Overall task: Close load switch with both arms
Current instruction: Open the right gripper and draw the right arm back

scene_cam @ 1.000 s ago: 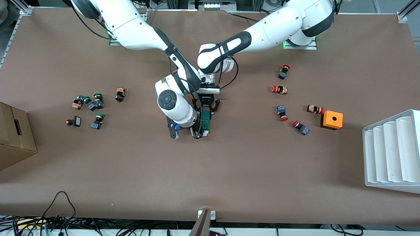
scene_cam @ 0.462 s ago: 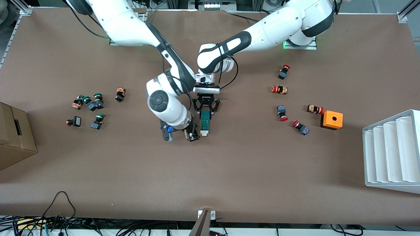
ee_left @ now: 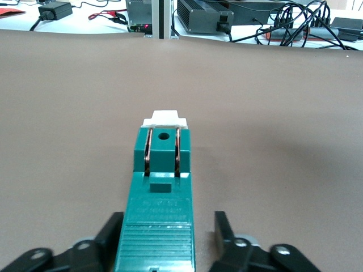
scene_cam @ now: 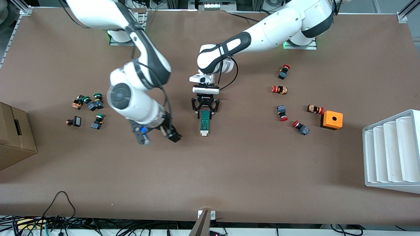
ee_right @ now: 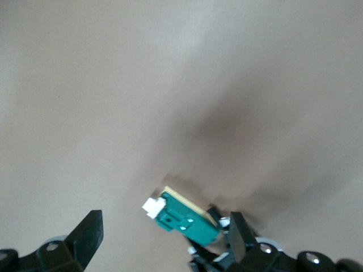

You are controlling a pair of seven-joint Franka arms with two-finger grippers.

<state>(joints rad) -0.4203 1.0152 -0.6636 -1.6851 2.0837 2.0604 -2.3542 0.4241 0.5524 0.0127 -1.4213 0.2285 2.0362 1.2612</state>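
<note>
The dark-green load switch [scene_cam: 204, 123] lies flat on the brown table at mid-table, its white tab [scene_cam: 204, 133] at the end nearer the front camera. My left gripper [scene_cam: 205, 110] is low at the switch's other end, open, with a finger on each side. In the left wrist view the switch [ee_left: 161, 192] fills the middle; one finger [ee_left: 110, 232] is against its side and the other finger [ee_left: 224, 226] stands apart from it. My right gripper [scene_cam: 171, 133] is open and empty, over bare table toward the right arm's end. The right wrist view shows the switch [ee_right: 184, 220] farther off.
Several red-capped buttons [scene_cam: 282, 113] and an orange box [scene_cam: 332, 120] lie toward the left arm's end, beside a white ribbed rack [scene_cam: 392, 150]. Several green-capped buttons [scene_cam: 93, 105] and a cardboard box [scene_cam: 14, 137] lie toward the right arm's end.
My right arm has drawn away from the switch's tab end toward the right arm's end of the table. The left gripper and the switch have stayed put.
</note>
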